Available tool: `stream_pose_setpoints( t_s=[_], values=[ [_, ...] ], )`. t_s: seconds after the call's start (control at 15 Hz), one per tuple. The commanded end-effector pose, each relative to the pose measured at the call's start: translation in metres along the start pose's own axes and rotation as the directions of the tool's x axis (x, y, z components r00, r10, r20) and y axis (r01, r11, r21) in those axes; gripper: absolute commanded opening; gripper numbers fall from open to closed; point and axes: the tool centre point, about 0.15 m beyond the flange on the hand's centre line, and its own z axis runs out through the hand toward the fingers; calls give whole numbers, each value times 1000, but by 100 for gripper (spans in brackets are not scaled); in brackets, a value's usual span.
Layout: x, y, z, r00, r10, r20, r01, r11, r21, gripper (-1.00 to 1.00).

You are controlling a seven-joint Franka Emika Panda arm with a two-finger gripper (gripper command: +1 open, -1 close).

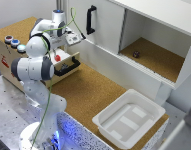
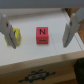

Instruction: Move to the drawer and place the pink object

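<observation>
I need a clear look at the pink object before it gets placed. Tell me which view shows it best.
The wrist view: the pink object sits mid-frame, a block with a dark mark on one face, between the open gripper fingers. In the exterior view it is only a tiny red spot in the drawer.

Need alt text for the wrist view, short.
Open gripper above the drawer, its fingers either side of a pink block lying inside. A yellow object sits beside one finger.
</observation>
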Motion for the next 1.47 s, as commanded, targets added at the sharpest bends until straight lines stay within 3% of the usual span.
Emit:
stream_pose_setpoints(
  t_s=[0.0, 0.07, 0.27, 0.47, 0.6, 0.87, 1.27, 1.4],
  values=[
    [-34, 8, -8, 997, 59, -44, -61, 996, -61, 100],
    [-41, 12, -13, 995, 93, -34, -96, 992, -78, 100],
    [-62, 26, -12, 981, 195, -1, -195, 980, -41, 100],
    [-89, 45, 0, 927, 371, 60, -373, 927, 46, 100],
    [-105, 61, 21, 850, 516, 102, -524, 848, 76, 100],
    [-134, 80, 56, 677, 725, 129, -735, 674, 72, 100],
    [-156, 95, 92, 376, 912, 163, -927, 368, 76, 100],
    [-153, 90, 92, 317, 938, 140, -947, 305, 96, 100]
  ],
)
